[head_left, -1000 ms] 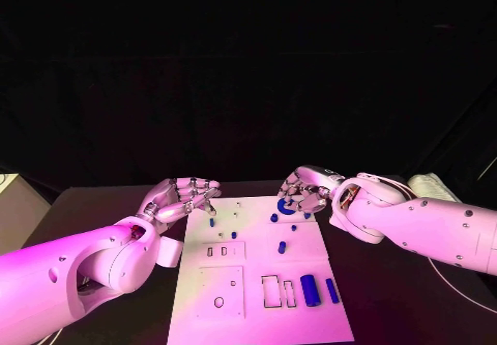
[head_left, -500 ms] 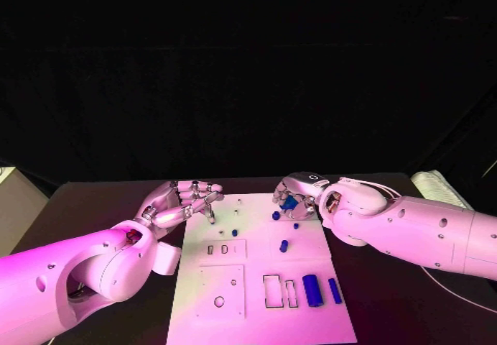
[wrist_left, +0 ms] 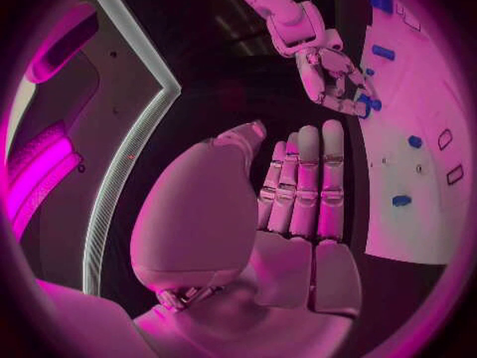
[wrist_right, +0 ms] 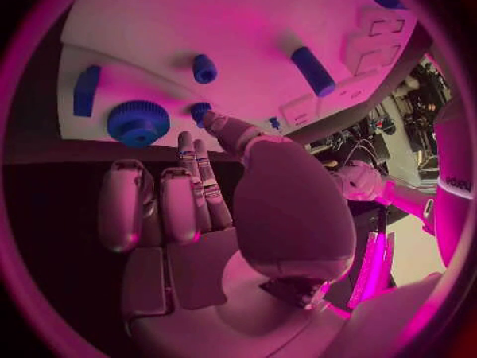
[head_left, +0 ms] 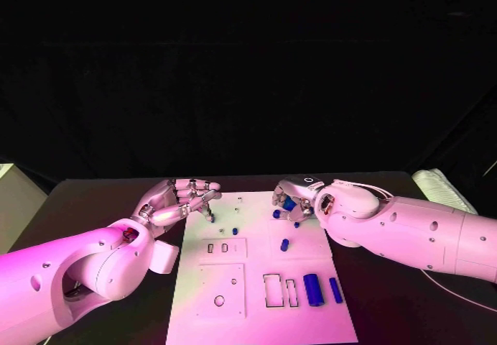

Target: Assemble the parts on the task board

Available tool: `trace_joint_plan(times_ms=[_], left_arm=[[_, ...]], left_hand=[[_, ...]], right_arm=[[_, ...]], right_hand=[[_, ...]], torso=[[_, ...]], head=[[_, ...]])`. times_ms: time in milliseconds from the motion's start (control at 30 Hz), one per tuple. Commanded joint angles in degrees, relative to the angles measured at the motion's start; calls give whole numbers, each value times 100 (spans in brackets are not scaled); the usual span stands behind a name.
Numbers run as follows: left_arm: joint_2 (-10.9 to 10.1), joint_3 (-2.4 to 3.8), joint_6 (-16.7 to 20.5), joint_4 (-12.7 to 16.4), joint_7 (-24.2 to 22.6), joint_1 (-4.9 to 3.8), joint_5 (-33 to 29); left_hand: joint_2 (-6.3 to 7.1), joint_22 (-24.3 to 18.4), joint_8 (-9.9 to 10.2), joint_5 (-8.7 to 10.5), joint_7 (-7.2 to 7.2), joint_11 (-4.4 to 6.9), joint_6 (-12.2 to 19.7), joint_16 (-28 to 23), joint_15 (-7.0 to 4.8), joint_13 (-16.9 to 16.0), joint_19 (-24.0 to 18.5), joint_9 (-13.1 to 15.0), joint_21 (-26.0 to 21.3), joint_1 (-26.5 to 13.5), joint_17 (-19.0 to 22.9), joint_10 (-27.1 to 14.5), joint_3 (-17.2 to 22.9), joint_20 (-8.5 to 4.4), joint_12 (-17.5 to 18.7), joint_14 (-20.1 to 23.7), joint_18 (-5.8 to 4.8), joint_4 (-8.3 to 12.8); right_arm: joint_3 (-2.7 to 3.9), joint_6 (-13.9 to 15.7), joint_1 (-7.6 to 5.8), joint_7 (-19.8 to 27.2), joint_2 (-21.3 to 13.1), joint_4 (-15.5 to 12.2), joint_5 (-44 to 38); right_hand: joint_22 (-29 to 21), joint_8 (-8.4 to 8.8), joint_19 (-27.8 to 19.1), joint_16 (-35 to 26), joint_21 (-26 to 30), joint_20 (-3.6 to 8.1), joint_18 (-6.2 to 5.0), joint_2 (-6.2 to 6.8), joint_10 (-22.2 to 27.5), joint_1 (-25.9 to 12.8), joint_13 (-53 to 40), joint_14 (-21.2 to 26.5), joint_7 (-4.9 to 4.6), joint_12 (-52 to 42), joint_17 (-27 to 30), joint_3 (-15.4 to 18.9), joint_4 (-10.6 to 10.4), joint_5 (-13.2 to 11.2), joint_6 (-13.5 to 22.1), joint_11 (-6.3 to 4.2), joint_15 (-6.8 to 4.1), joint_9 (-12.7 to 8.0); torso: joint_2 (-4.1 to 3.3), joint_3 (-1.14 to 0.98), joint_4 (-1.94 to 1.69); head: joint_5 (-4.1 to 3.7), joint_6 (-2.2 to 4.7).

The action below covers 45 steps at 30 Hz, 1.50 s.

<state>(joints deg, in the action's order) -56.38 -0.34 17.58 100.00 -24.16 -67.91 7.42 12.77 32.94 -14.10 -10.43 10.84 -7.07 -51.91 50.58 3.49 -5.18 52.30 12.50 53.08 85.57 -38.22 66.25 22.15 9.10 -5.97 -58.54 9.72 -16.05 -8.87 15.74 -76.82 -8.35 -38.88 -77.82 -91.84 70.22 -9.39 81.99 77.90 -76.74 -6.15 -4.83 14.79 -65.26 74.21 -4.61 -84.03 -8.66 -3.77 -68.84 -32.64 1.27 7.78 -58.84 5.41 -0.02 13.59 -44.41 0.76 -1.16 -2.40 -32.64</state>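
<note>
task board, the flat white rectangular plate [head_left: 259, 287], lies in the middle of the black table [head_left: 403, 287], long side running away from the robot. dark backdrop behind the table. a pale ribbed object [head_left: 435, 185] sits at the table's far right edge.

counts on the board, head view: two long blue cylinders side by side near the right front, one thick [head_left: 309, 289], one thin [head_left: 333, 290]; one short blue peg [head_left: 284, 245] mid-board; one small blue stud [head_left: 235, 231] left of centre. small blue pieces at the far end by the hands, too small to count. right wrist view adds one blue toothed gear wheel [wrist_right: 138, 122], one blue block at the board's edge [wrist_right: 86, 90], one short round peg [wrist_right: 203, 68].

two outlined rectangular slots sit front-centre and two smaller ones in a raised square at left. no writing legible.

left hand [head_left: 182, 200] hovers at the board's far left corner, fingers curled inward and close together, nothing in them. right hand [head_left: 296, 198] is over the board's far right end, fingers bent down near the gear; cannot tell whether it holds anything.
</note>
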Motion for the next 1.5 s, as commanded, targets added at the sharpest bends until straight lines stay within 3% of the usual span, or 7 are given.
trace_joint_plan(times_ms=[33, 567, 833, 1167, 1500], left_arm=[[0, 6, -127, 25, -6, -16, 24], [-21, 7, -154, 29, 37, -39, 29], [-26, 7, -164, 27, 57, -47, 36], [-28, 7, -168, 13, 82, -51, 43], [-35, 7, -175, -17, 106, -55, 46]], left_hand=[[9, 5, -13, 30, 10, -22, 32, 25, 4, -7, -44, 10, 19, -58, -9, -29, 17, 1, 37, 46, 68, -7], [7, 26, -13, 28, 11, -24, 36, 33, 6, -9, -58, 14, 48, -64, -8, -35, 21, 3, 38, 56, 68, -7], [7, 26, -13, 28, 11, -24, 36, 33, 6, -9, -58, 14, 48, -64, -8, -35, 21, 3, 38, 56, 68, -7], [-10, 68, -18, 25, 10, -23, 39, 48, 4, -14, -91, 24, 108, -35, -5, -38, 52, 5, 37, 72, 70, 15], [-11, 91, -19, 25, 12, -24, 44, 57, 3, -16, -110, 29, 139, -13, -3, -43, 70, 6, 37, 79, 71, 32]], right_arm=[[0, -154, 5, -129, 22, 19, -199], [-7, -287, 53, -123, 117, 125, -172], [-7, -256, 57, -78, 144, 136, -102], [-7, 129, 58, -111, 154, 112, 57], [12, 568, 35, -452, 203, 39, 191]], right_hand=[[45, -30, 70, 43, -41, 1, 100, -47, 5, 6, -9, -257, 4, -45, -18, 3, -26, 43, -29, -5, 47, 11], [435, -112, 208, 183, -313, 20, 169, -140, -182, -15, -47, -268, 34, -125, -139, -109, -93, 97, -154, -46, 22, 100], [510, -190, 222, 223, -363, 40, 179, -246, -303, -42, -57, -260, 79, -147, -145, -197, -154, 93, -261, -85, -9, 177], [852, -328, 346, 244, -591, 92, 244, -427, -520, -19, -98, -245, 146, -149, -110, -302, -175, 93, -396, -156, -68, 327], [955, -366, 385, 238, -660, 102, 264, -455, -572, -48, -112, -239, 153, -143, -80, -323, -191, 89, -416, -167, -76, 376]], torso=[[-18, 1, -14], [-51, 12, -16], [-67, 16, -18], [-74, 22, -24], [-73, 37, -29]], head=[[-12, 8], [-2, 4], [-5, 12], [-4, 29], [-4, 84]])
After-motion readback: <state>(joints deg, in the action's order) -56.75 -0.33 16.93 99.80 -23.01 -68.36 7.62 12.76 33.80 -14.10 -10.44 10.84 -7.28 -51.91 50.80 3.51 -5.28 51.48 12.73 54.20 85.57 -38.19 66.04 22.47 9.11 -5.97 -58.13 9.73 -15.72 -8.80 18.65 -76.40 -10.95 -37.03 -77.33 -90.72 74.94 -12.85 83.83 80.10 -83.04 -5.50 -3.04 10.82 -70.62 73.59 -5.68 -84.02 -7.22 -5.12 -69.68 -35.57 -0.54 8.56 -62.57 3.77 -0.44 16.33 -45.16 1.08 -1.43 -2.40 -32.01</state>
